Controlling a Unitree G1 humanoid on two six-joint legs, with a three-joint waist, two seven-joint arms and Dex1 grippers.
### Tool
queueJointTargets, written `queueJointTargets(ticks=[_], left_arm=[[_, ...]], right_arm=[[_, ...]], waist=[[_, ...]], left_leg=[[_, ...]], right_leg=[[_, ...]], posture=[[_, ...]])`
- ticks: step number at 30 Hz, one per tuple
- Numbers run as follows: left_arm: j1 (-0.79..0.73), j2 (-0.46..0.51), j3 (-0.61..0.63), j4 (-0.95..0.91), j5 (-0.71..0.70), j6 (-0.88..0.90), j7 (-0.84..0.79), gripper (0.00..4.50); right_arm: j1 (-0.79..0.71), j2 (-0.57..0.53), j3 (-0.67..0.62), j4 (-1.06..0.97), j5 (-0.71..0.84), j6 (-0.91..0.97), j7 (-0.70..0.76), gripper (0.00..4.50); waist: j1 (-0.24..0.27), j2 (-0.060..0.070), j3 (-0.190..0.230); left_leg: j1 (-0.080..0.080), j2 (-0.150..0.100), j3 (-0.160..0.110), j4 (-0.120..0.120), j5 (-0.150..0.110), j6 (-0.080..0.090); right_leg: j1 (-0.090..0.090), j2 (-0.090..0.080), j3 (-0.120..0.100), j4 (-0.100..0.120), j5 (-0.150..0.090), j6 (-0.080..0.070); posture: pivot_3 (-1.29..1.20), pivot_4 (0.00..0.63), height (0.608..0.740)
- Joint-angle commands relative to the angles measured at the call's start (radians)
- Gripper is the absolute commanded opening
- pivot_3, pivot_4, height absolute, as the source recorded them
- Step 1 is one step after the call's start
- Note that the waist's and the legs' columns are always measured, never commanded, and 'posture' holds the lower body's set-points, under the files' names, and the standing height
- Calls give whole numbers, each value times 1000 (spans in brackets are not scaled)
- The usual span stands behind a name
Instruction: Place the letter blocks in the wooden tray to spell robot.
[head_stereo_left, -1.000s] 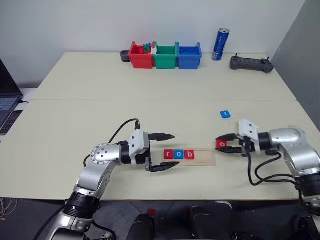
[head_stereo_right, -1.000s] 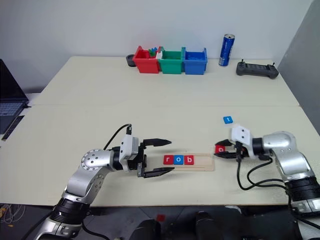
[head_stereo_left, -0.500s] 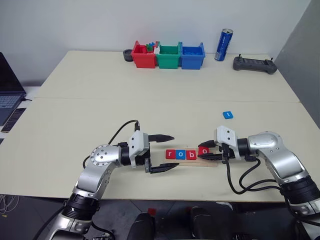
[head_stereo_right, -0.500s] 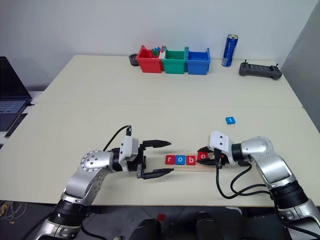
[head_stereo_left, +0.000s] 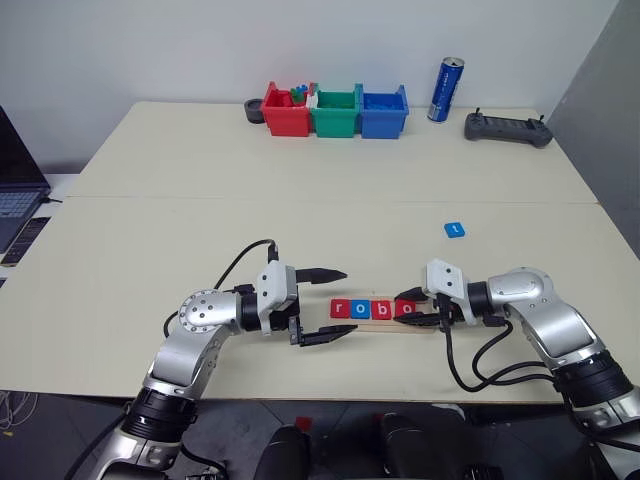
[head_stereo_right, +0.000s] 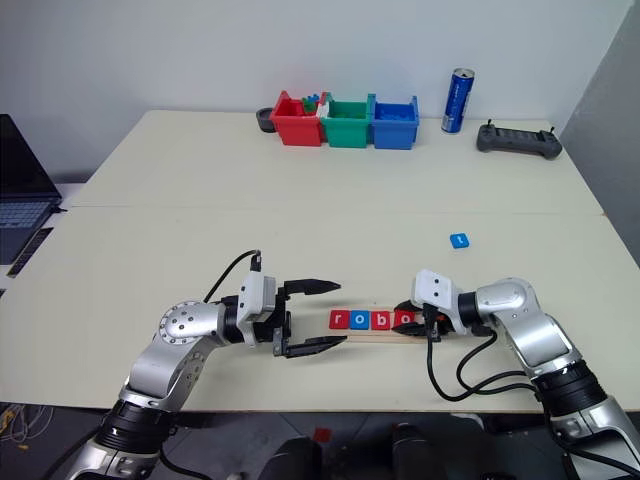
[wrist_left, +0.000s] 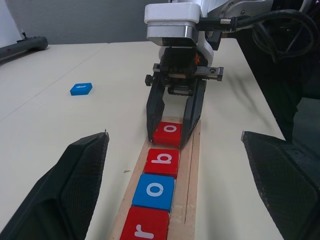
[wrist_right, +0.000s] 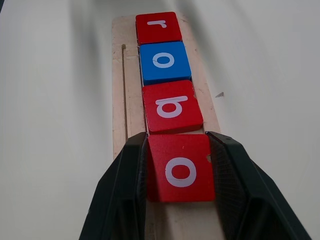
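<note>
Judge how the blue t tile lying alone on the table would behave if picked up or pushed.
The blue t tile looks flat and square, so it should slide, not roll or tip. It lies low on the table, probably leaving little edge to pinch. It looks rigid and likely light.

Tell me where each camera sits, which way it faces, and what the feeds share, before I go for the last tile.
Left and right eye views: on the head, looking forward and down over the table; both arms show.
Left wrist view: on the left arm, looking along the wooden tray toward the right tool; its own open fingers flank it.
Right wrist view: on the right arm, looking down the tray; its fingers clamp the red o tile.
Shared: the r, o, b row; the head and left wrist views share the loose blue tile.
</note>
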Motion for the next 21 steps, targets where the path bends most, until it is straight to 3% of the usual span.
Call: queueJointTargets(ticks=[1, 6, 7, 14, 21], left_arm=[[8, 6, 10, -44, -12, -3, 6, 4500], [3, 7, 13, -42, -11, -2, 9, 4500], [3, 8, 13, -42, -11, -2, 9, 4500], [4, 11, 13, -42, -11, -2, 7, 4500], [-4, 9, 10, -34, -11, -6, 3, 4500]], right_arm=[[-25, 4, 0, -3, -5, -24, 7, 1420], [-36, 13, 10, 17, -13, -32, 9, 1420], [-38, 14, 10, 19, -13, -32, 10, 2148], [-45, 8, -3, 14, -4, -16, 16, 4459], [-53, -10, -79, -77, 83, 122, 6, 4459]], waist=[[0, 0, 0], [-1, 0, 0], [-1, 0, 0], [-1, 0, 0], [-1, 0, 0]], left_leg=[[0, 0, 0, 0, 0, 0], [0, 0, 0, 0, 0, 0], [0, 0, 0, 0, 0, 0], [0, 0, 0, 0, 0, 0], [0, 0, 0, 0, 0, 0]], right_leg=[[0, 0, 0, 0, 0, 0], [0, 0, 0, 0, 0, 0], [0, 0, 0, 0, 0, 0], [0, 0, 0, 0, 0, 0], [0, 0, 0, 0, 0, 0]], posture=[[0, 150, 740], [0, 150, 740], [0, 150, 740], [0, 150, 740], [0, 150, 740]])
